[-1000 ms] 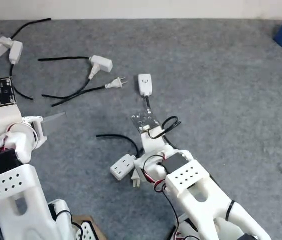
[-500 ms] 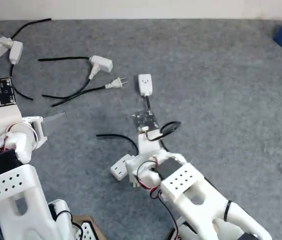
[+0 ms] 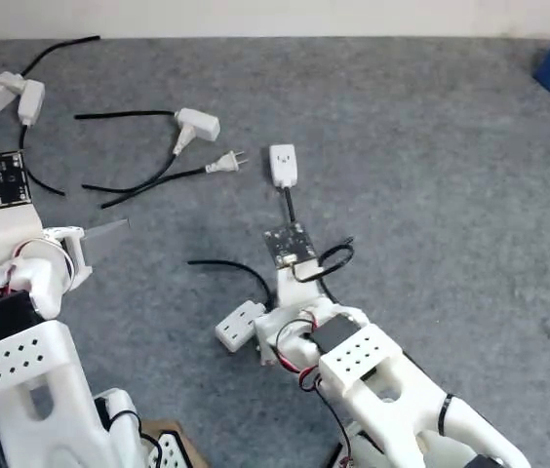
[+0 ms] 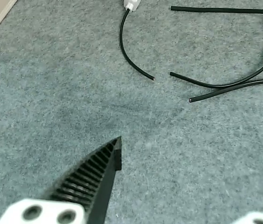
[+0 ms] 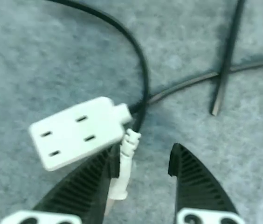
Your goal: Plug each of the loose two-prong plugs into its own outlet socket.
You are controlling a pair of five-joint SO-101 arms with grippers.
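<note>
Right fingers (image 5: 194, 191) hang low over the grey felt-covered table (image 3: 431, 195), roughly half spread, nothing held. The small white two-prong plug (image 5: 124, 164) lies flat in the gap but hard against one finger, its cord end just beside the white multi-slot outlet block (image 5: 73, 135). Step in hand, as I read it: grab that plug. To do it well, shift sideways first so the plug sits centred btwn the tips, else closing will prob. shove it along or catch the block's corner too. Come down w/ a tip on either side of the plug body, not on the thin black cord (image 5: 138, 60) curving past. Grip the body's flat sides & leave the prong end clear, b/c it has to go into slots afterwards. Prong end is tucked behind the finger, so can't tell its facing; check before lifting. Squeeze gently, a light plug on felt may skid. Left fingers (image 4: 92, 184) are wide open & empty over bare felt, apart from the cord ends; they could steady the block for insertion. Another loose white two-prong plug (image 3: 224, 163) and a white single socket (image 3: 283, 164) lie farther up the table, near each other but not touching.
</note>
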